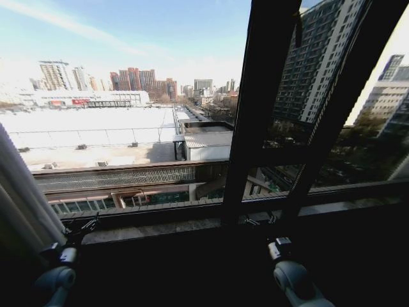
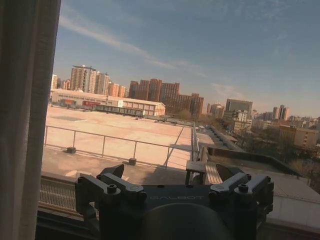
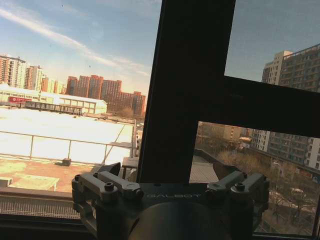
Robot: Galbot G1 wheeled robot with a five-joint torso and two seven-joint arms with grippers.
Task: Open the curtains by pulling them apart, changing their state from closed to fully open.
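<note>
— Where do we see the curtains?

— One sheer white panel is gathered at the far left edge of the window, its pleats hanging down past the sill. In our left wrist view the same fabric runs along one border, with bare glass beside it. The middle of the window lies uncovered, showing rooftops and towers.

— And our tools?

— Our left tool sits low by the sill, just beside the gathered panel, not touching it as far as we can tell. From its wrist camera the left tool stands wide, with nothing between the fingers. Our right tool is low at the foot of the dark window frame; its wrist view shows the right tool wide too, empty, facing that upright post.

— Room to move?

— Open glass between the two arms; the frame's post stands close ahead of the right one.
</note>
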